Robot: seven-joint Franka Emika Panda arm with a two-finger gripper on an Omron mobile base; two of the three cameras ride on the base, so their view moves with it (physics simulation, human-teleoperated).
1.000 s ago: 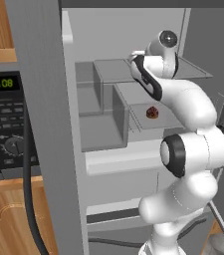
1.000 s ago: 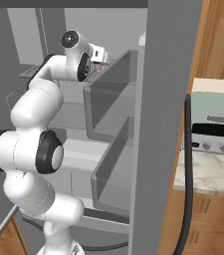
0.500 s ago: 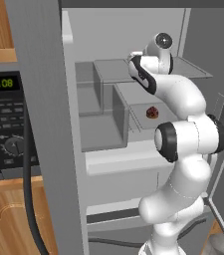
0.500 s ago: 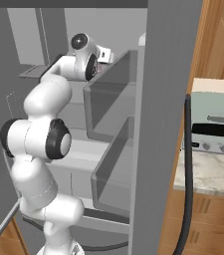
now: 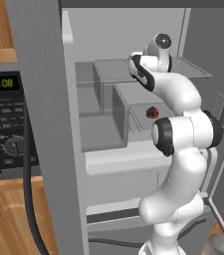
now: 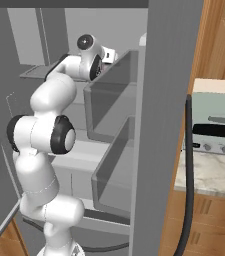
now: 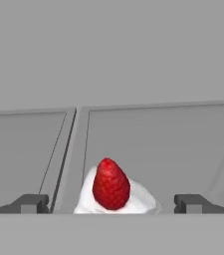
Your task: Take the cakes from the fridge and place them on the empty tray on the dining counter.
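Note:
In the hand view my gripper (image 7: 112, 203) is open, its two dark fingertips (image 7: 31, 203) standing wide on either side of a white cake (image 7: 112, 191) topped with a red berry. That cake sits close in front of the hand on a grey shelf of the fridge (image 7: 111, 60), untouched by the tips. The dark brown-red round cake (image 5: 152, 112) rests on a lower shelf of the fridge (image 5: 108, 149), beside my forearm. In the base views my arm reaches up onto the upper shelf (image 6: 39, 72).
A black microwave (image 5: 4, 119) stands left of the fridge, with a curved black fridge handle beside it. The open fridge door (image 6: 164, 125) with its grey bins (image 6: 111, 90) is on the right, and a pale toaster oven (image 6: 216, 125) stands beyond it.
The elbow has swung upward and closer to the fridge, making the arm stand more upright. The hand stays at the upper shelf and the gripper stays open.

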